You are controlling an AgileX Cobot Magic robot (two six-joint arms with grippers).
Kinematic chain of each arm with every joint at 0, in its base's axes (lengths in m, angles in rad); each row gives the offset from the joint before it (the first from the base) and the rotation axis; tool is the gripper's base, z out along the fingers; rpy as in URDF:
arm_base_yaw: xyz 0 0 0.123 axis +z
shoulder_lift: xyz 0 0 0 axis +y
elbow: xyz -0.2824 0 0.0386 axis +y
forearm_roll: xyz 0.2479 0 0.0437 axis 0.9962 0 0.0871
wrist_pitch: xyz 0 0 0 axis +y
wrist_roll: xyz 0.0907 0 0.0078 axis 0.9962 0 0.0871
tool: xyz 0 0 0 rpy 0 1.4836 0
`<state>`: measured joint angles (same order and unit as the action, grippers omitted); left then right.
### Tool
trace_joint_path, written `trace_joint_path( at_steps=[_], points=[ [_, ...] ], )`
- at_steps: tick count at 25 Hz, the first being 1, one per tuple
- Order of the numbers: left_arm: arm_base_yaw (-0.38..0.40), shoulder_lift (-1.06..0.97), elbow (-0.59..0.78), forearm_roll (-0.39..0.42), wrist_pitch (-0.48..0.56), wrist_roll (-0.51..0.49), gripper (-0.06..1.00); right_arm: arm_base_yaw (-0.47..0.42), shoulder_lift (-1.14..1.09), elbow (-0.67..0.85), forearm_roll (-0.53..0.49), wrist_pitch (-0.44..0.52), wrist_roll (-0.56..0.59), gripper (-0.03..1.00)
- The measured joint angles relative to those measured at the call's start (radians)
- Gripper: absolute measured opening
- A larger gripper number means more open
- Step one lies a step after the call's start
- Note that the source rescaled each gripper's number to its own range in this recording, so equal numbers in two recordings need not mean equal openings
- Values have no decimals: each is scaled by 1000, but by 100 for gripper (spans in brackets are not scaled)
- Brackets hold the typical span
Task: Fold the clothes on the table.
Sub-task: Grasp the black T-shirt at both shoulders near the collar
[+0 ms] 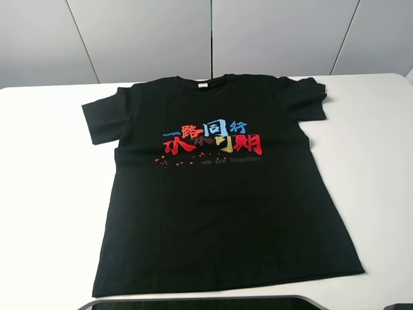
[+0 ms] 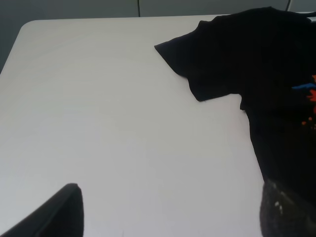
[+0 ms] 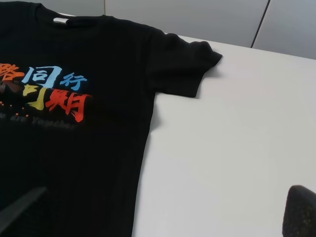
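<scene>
The T-shirt [image 1: 219,219] is seen as matt black cloth, finely ribbed; its printed characters [image 1: 213,137] are laid on flat and opaque. The table [image 1: 45,213] is shown smooth, white, faintly sheened.

Place: a plain test room or lab, by its look
Work surface: wide white table [image 1: 377,194] with rounded corners
Backdrop: seamed grey wall panels [image 1: 271,39]

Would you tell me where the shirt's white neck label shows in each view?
Exterior high: label at the collar, beyond the print.
Left wrist: not in it.
Right wrist: label at the collar, beyond the print.
Shared landmark: the print; left wrist shows its edge.
</scene>
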<state>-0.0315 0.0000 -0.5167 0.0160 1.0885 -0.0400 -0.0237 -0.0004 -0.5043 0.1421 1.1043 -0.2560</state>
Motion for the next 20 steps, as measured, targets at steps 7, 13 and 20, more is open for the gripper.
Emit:
trace_joint_path(
  at_steps=[7,13,20],
  points=[
    [0,0,0,6,0,0,100,0,0,0,0,0,0,100],
    [0,0,0,8,0,0,100,0,0,0,0,0,0,100],
    [0,0,0,8,0,0,100,0,0,0,0,0,0,100]
  ],
)
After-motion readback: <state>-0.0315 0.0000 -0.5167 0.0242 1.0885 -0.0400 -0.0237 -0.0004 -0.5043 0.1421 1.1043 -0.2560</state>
